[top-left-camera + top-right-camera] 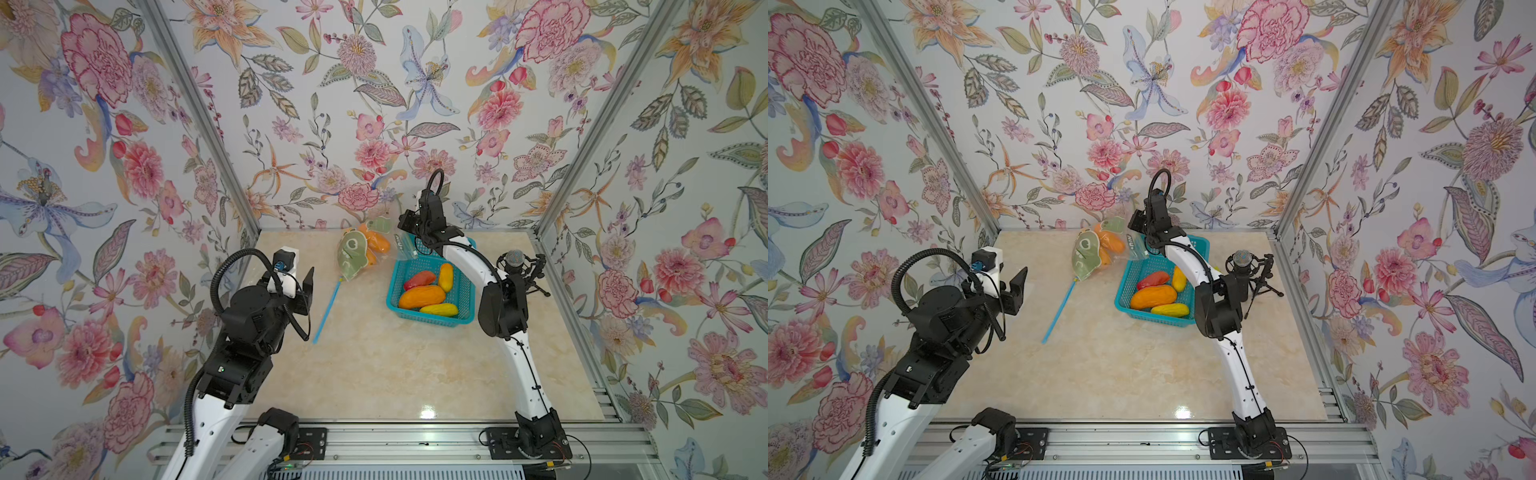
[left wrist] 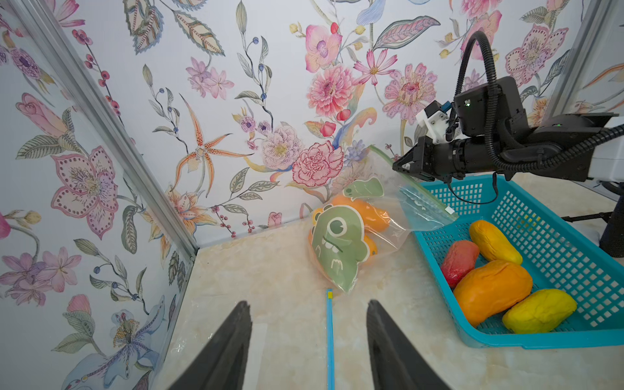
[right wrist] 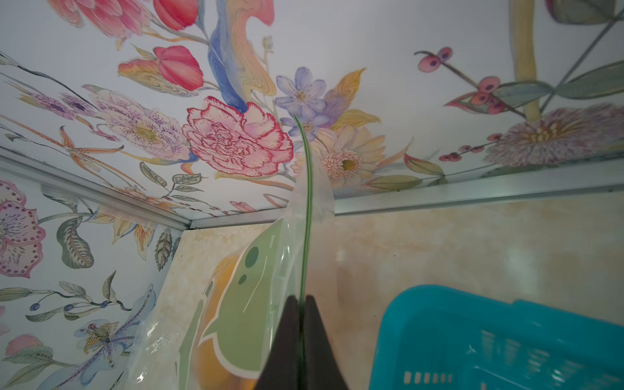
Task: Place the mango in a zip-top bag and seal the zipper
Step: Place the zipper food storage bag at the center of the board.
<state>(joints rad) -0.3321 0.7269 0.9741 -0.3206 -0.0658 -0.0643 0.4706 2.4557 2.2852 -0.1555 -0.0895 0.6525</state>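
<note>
Pinching the green zipper [image 3: 308,202] flat between its closed tips, the right hand [image 3: 301,299] holds the zip-top bag [image 2: 339,251] up near the far edge of the table [image 1: 395,374], just beside the basket [image 2: 553,216]; the mango [image 2: 371,211] lies inside. Sealing well likely means steady pressure along the whole strip — with the left hand [image 2: 308,304], open and empty, anchoring the other end.

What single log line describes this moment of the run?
left gripper open, empty | right gripper shut on bag at its zipper | mango inside bag | four pieces of produce in basket
</note>
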